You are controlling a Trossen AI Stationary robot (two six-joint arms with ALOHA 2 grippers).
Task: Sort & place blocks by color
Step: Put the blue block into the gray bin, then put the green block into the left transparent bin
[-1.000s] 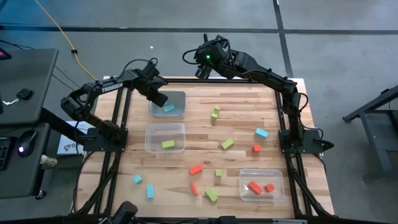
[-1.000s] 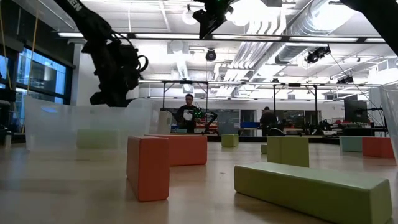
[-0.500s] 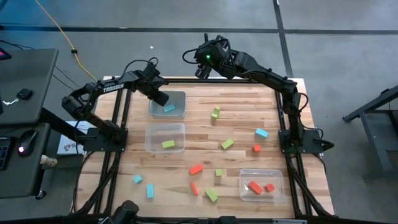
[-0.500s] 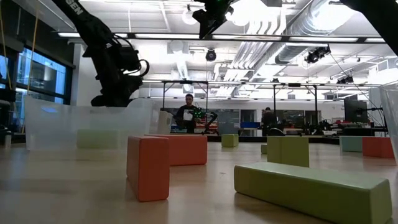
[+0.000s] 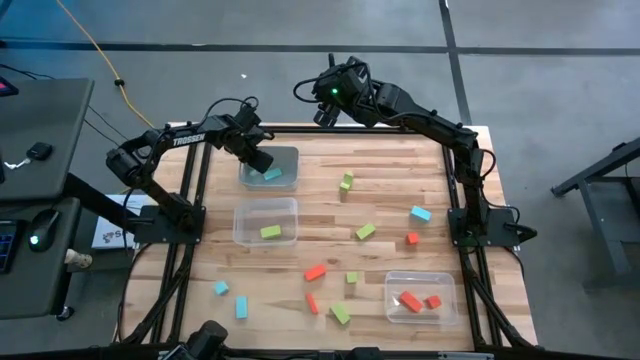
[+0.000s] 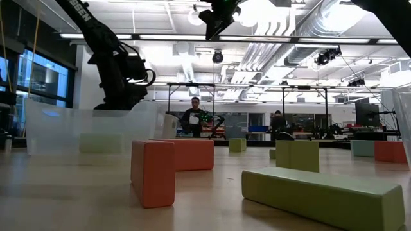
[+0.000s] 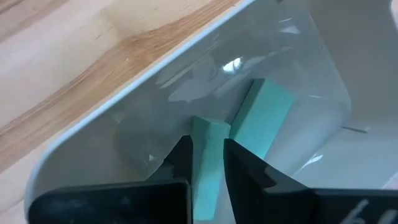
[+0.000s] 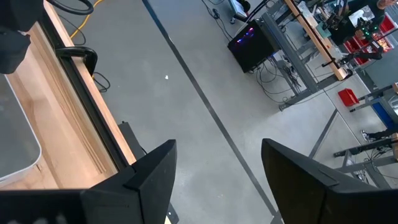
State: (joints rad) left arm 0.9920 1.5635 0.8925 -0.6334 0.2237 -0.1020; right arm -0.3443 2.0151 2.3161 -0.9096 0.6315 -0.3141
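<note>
My left gripper (image 5: 260,160) points steeply down into the clear bin (image 5: 290,155) at the table's far left, shut on a cyan block (image 7: 208,168). A second cyan block (image 7: 264,115) lies on the bin's floor just beyond it. In the low view the gripper (image 6: 115,102) stands behind the bin's wall (image 6: 64,128). My right gripper (image 8: 214,168) hangs open, with nothing between its fingers, high over the table's far edge (image 5: 335,95). My left gripper pinches the cyan block by its two long sides (image 7: 200,155) between its two fingers. The fingers come from above, slanting down into the bin, and lie along the block. Its free end sticks out past the fingertips toward the bin floor; whether it touches the floor I cannot tell.
A second clear bin (image 5: 265,210) with a green block (image 5: 271,232) stands at mid-left. A third bin (image 5: 445,290) with red blocks stands at the near right. Loose green (image 5: 365,231), red (image 5: 315,271) and cyan (image 5: 420,213) blocks lie scattered over the wooden table.
My left gripper has sunk lower into the far-left bin with the cyan block still between its fingers. The right arm has kept still.
</note>
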